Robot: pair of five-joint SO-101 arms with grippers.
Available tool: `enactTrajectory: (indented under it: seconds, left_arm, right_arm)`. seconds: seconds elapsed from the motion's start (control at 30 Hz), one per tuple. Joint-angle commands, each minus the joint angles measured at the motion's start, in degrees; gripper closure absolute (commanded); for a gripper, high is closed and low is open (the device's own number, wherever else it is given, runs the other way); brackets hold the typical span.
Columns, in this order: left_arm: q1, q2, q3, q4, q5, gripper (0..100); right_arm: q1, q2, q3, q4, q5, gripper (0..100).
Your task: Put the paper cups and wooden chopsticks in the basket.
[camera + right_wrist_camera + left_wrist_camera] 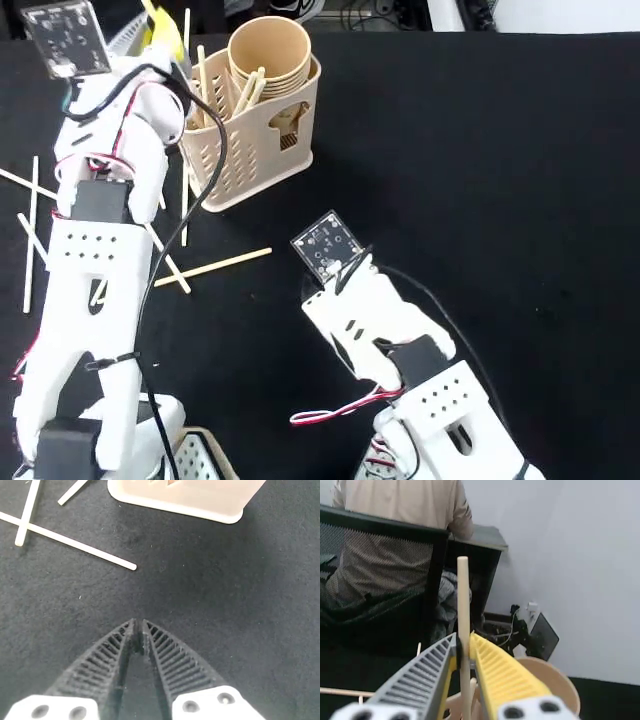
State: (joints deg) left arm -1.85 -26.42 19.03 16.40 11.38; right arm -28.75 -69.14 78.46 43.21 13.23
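The cream slotted basket (262,140) stands at the back left of the black table, with stacked paper cups (270,55) and a few chopsticks (248,92) in it. My left gripper (462,641) is up beside the basket's left side, shut on one wooden chopstick (463,600) that stands upright between its grey and yellow fingers; a paper cup's rim (555,677) lies just beyond. In the high view the yellow finger (163,33) is well above the basket's rim. My right gripper (138,626) hovers low over bare cloth in front of the basket (185,497), shut on nothing.
Several loose chopsticks lie on the cloth left of and before the basket, among them one (212,267), another (30,235), and two crossed ones (65,541) ahead of the right gripper. The right arm (385,320) takes up the lower middle. A person sits in a mesh chair (375,565).
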Motion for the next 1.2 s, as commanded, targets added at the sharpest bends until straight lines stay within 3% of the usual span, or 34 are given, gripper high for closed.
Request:
enactTrajectory:
  seconds: [0.0,0.13,0.23,0.47,0.6,0.83,1.17]
  left_arm:
    - [0.6,-0.3,2.1,0.0,0.1,97]
    - [0.6,-0.4,2.7,4.3,0.4,80]
    - [-2.1,-1.2,-4.1,17.2,0.9,79]
    - [-20.1,3.8,-25.6,55.2,2.7,79]
    - [-31.3,10.9,-28.0,66.9,1.1,79]
    - [-40.7,30.0,-25.2,64.0,-5.4,79]
    - [-41.7,48.3,-25.2,52.1,-5.5,79]
  right_arm:
    - [-0.4,-0.2,-1.1,-0.2,0.4,98.3]
    - [-0.4,-0.2,-1.1,-0.2,0.4,98.3]
    - [-0.4,-0.2,-1.1,-0.1,0.4,98.3]
    - [-0.4,-0.2,-1.1,-0.1,0.4,98.3]
    - [-0.4,-0.2,-1.1,-0.1,0.4,98.3]
    - [-0.4,-0.2,-1.1,-0.1,0.4,98.3]
    - [-0.4,-0.2,-0.9,-0.2,0.4,98.3]
